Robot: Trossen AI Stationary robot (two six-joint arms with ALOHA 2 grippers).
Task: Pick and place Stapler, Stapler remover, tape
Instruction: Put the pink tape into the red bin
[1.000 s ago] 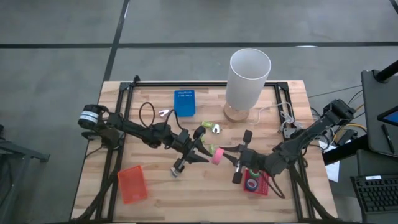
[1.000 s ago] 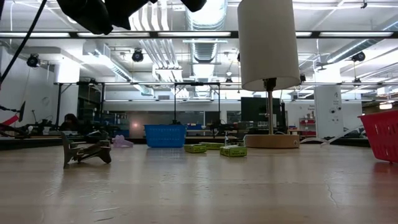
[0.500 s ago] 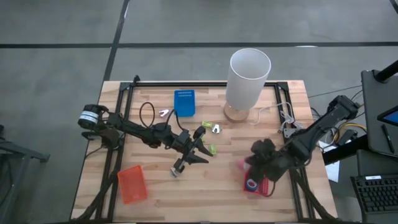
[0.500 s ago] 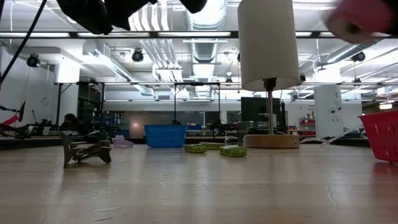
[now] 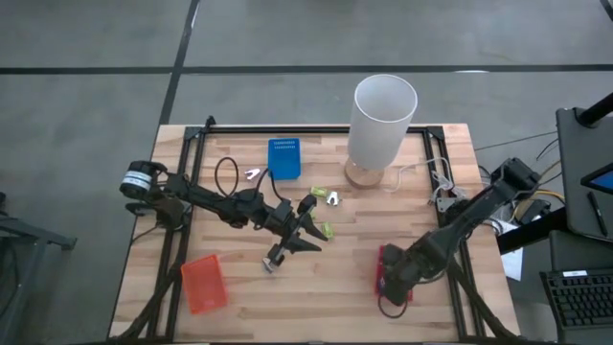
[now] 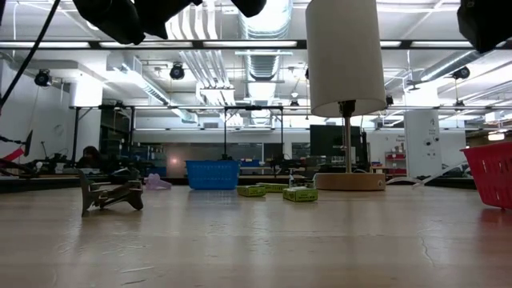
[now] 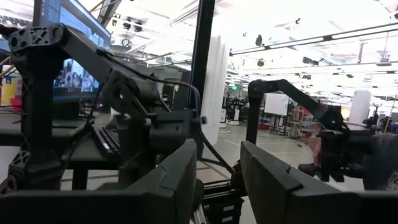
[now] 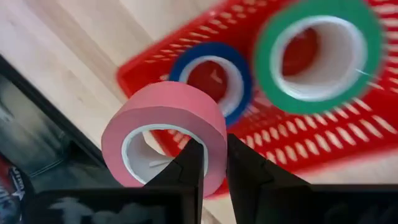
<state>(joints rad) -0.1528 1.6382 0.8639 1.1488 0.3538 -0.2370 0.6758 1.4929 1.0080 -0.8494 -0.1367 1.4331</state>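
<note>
Pink tape [image 8: 165, 134] sits clamped on its lower rim between the two dark fingers [image 8: 186, 168] of the right gripper [image 8: 212, 163], whose jaws stand nearly closed with only the roll's wall between them. In the right wrist view we see the roll held over the near corner of the red tray [image 8: 292, 146], which already contains a blue tape [image 8: 211, 78] and a green tape [image 8: 317, 53] lying flat side by side. In the high view, we locate the right gripper [image 5: 395, 278] in the lower right of the frame, directly above the red tray [image 5: 382, 265], which it largely covers.

We find the left gripper [image 5: 305, 230] near the centre of the high view, hovering above the wooden table [image 5: 249, 297]. Its jaws stand slightly apart in the left wrist view, and we see nothing between them. A small green item [image 5: 325, 230] lies just beside it.

Further out, we note a blue tray [image 5: 283, 158] at the upper centre, an orange tray [image 5: 203, 284] at the lower left, and a white lamp [image 5: 380, 126] to the upper right.
</note>
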